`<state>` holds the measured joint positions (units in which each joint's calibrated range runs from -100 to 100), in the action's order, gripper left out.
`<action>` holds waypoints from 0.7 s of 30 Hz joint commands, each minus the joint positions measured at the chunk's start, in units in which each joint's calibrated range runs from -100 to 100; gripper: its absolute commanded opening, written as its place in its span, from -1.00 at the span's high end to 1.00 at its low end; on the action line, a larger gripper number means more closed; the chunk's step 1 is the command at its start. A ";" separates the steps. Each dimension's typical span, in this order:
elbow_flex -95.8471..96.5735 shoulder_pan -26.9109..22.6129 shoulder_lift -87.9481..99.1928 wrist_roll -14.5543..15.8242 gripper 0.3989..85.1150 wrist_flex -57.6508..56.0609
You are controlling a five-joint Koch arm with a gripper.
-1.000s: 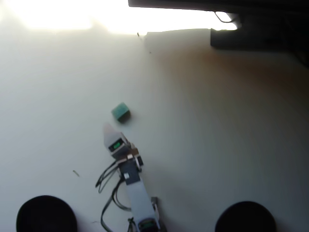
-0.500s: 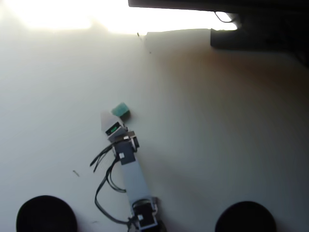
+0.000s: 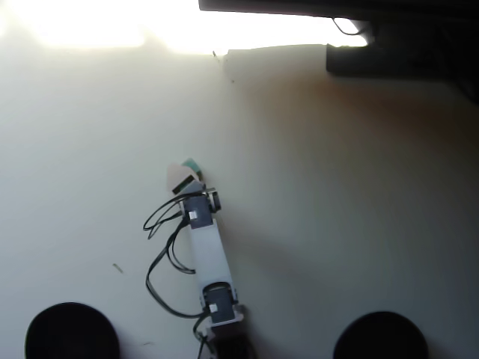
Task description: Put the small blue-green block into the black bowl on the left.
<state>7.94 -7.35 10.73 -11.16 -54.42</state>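
Observation:
The small blue-green block [image 3: 193, 164] lies on the white table, left of centre in the overhead view. Only a teal sliver shows, because my gripper [image 3: 179, 172] is right over it. One pale jaw is visible from above, so whether the gripper is open or shut cannot be told. The arm [image 3: 206, 250] reaches up from the bottom edge with loose black cables beside it. The black bowl [image 3: 71, 331] sits at the bottom left corner, far from the block.
A second, matching black bowl [image 3: 380, 335] sits at the bottom right. Dark equipment [image 3: 389, 37] fills the top right corner. Strong glare washes out the table's top left.
The arm has stretched forward and upward in the view. The gripper went from just below the block to directly over it, hiding most of it. The block has stayed in place.

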 commanded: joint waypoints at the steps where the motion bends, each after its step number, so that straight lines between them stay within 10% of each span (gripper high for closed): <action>1: -6.83 -0.49 -1.79 0.10 -0.08 -1.07; 21: -14.50 0.88 -12.71 -0.68 0.04 -4.56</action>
<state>-2.31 -6.47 -1.77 -11.99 -59.36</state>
